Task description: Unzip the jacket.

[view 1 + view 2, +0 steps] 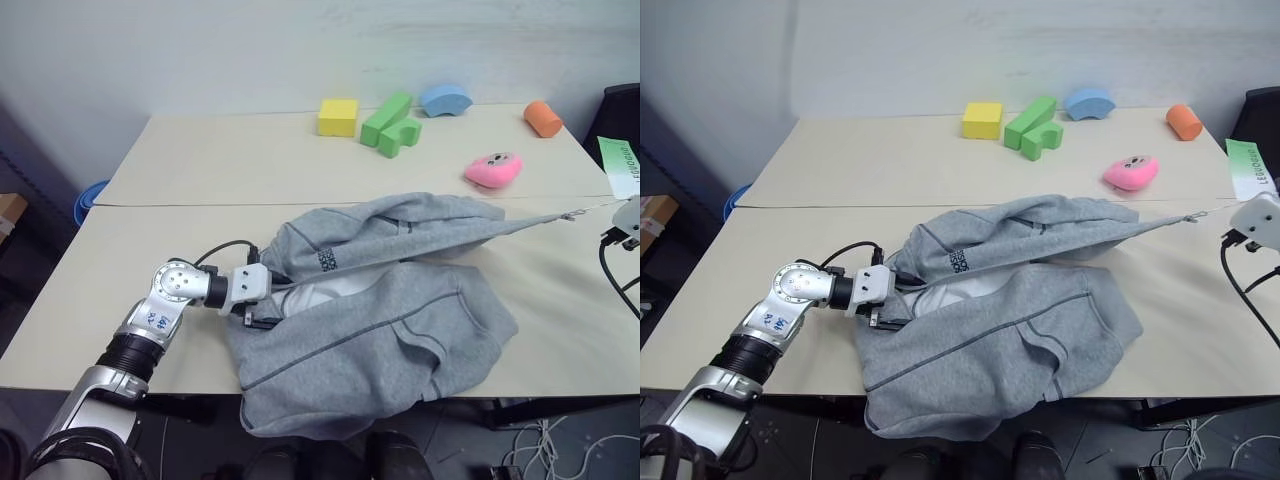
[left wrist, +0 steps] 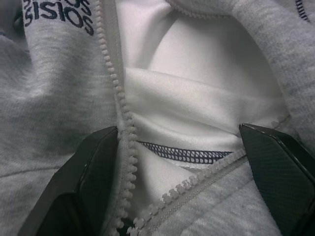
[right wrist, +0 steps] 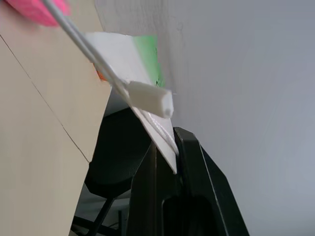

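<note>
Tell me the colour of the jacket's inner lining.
White, seen best in the left wrist view, where the jacket lies parted.

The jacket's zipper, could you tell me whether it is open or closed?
Open: the jacket's two zipper rows are parted, showing white lining.

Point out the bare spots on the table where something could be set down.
Bare tabletop lies between the jacket and the row of foam blocks, left of the pink toy. The near left corner, left of the left gripper, is bare too. The near middle is crowded with jacket fabric.
</note>
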